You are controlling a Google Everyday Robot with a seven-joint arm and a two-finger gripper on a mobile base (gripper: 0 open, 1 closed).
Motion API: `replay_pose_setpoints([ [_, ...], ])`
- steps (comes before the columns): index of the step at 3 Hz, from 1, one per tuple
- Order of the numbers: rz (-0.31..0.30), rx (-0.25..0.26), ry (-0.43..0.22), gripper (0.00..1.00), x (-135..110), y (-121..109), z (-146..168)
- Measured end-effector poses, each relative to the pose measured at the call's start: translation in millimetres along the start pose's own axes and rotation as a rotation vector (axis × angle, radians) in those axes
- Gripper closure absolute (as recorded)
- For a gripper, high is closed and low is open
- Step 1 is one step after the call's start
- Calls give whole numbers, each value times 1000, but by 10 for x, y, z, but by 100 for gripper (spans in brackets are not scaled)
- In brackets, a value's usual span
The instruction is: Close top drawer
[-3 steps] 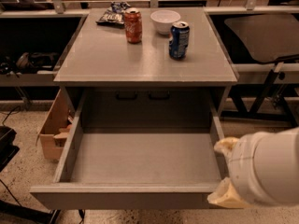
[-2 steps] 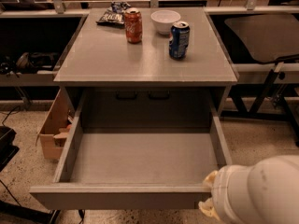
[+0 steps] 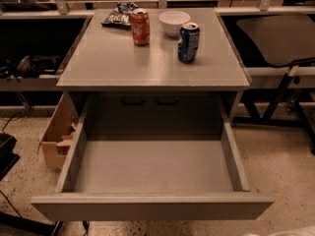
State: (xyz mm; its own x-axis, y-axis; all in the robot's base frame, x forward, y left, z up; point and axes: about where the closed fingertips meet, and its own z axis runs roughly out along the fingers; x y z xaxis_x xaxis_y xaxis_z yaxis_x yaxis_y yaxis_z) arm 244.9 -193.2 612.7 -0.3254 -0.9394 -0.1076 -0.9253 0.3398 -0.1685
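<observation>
The top drawer is a wide matte grey drawer pulled far out of the grey cabinet. Its plain flat front panel faces me at the bottom of the camera view. Its rectangular tray interior is empty. My gripper is out of view. Only a pale sliver of my arm shows at the bottom right edge, below and to the right of the drawer front.
On the cabinet top stand a red can, a blue can, a white bowl and a snack bag. A cardboard box sits on the floor at the left. Dark frames and a chair stand at the right.
My pale arm, which covered the drawer's front right corner, has dropped down and out of the view. The drawer has not moved.
</observation>
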Motion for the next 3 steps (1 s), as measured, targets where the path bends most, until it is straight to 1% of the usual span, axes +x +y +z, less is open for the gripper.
replay_pose_setpoints([
  [1, 31, 21, 17, 100, 179, 76, 280],
  [2, 33, 76, -21, 100, 113, -74, 413],
  [3, 9, 145, -97, 100, -141, -351, 428],
])
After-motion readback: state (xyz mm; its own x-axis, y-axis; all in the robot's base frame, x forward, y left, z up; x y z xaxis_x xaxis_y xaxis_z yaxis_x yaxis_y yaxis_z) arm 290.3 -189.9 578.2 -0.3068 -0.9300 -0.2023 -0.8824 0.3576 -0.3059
